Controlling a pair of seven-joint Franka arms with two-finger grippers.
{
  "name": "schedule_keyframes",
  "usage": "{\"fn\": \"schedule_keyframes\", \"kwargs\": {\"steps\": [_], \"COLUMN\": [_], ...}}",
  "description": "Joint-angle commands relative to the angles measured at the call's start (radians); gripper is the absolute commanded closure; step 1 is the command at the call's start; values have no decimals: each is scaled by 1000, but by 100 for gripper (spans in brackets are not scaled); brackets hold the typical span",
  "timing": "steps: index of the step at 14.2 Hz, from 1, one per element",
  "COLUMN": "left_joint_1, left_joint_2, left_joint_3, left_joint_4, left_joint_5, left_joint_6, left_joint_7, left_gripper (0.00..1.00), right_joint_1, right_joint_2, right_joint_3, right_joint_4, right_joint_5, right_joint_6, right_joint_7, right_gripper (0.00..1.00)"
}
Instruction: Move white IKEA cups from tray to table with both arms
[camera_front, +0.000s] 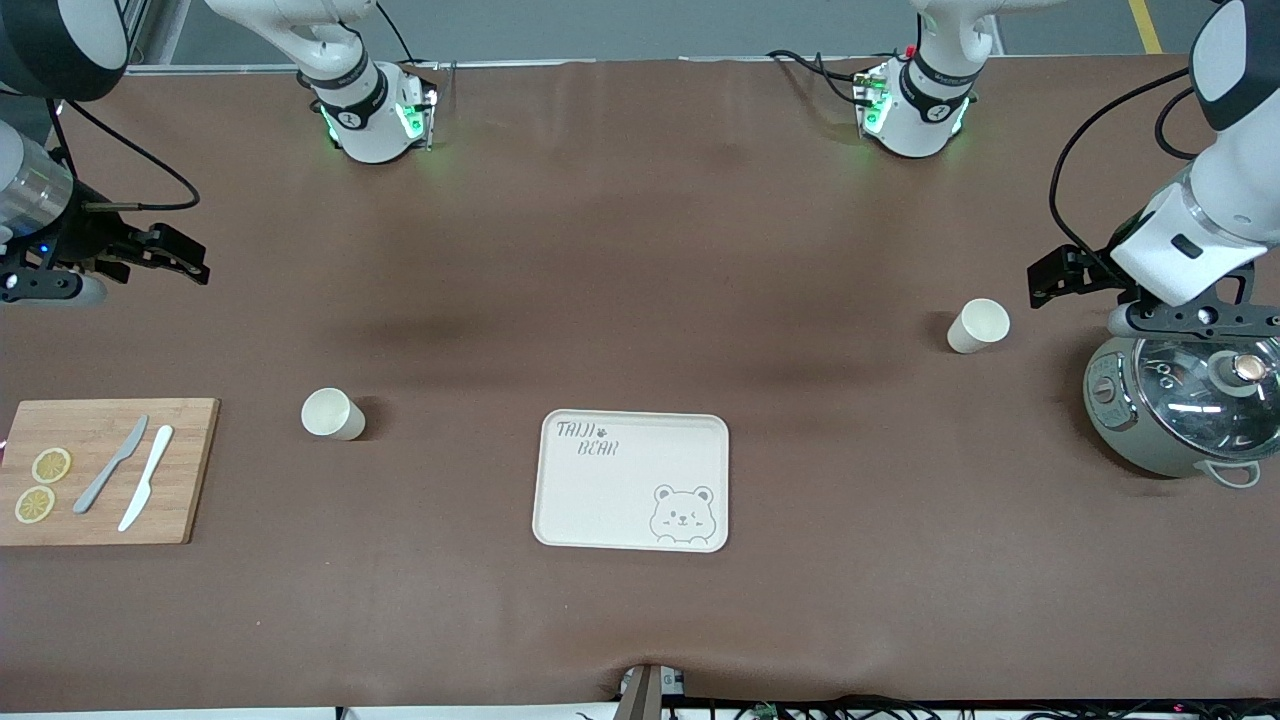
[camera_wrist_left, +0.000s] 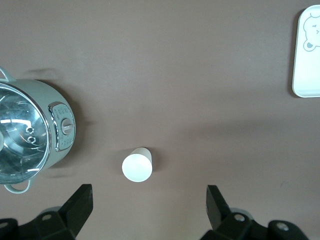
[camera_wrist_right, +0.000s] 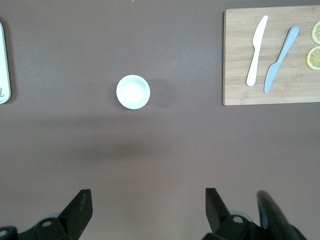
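Brown cloth covers the whole table. From the front, one white cup stands upright, mouth up, between the wooden cutting board and the bear tray. The other white cup also stands mouth up, toward the left arm's end, beside a green pot with a glass lid. The tray lies flat with nothing on it, its long side running from one arm's end of the table to the other. Two knives and two lemon slices lie on the board. The right gripper hangs over bare cloth at the table's edge, above the board's end. The left gripper hangs near the pot.

From the left wrist, the left gripper has its two fingers spread wide and holding nothing. A cup sits just above the gap, round mouth facing up, with the pot beside it and a corner of the tray farther off.

From the right wrist, the right gripper is also spread wide and holding nothing. Its cup shows as a round white ring, seen straight from above, well apart from the fingers, between the board and the tray's edge.
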Motion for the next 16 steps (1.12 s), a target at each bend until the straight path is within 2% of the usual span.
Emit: {"fn": "schedule_keyframes", "kwargs": {"steps": [1,4,16], "left_joint_1": [6,6,7], "left_joint_2": [-16,-14,-11], "left_joint_3": [-3,-3,-3], "left_joint_4": [-16,-17,-17], "left_joint_5": [-20,-20,-20], "left_joint_6": [3,4,4], "left_joint_7": [8,8,9], "left_gripper": [0,0,0], "right_joint_1": [-16,-10,-5], "right_joint_2": [-10,-2,3], "right_joint_3": [11,15,17], "right_joint_4": [25,65,65], "right_joint_5": [-8,-8,-6], "right_joint_6": [-24,-42,-35], "right_joint_7": [-12,-5,-2], "right_gripper": [0,0,0]}}
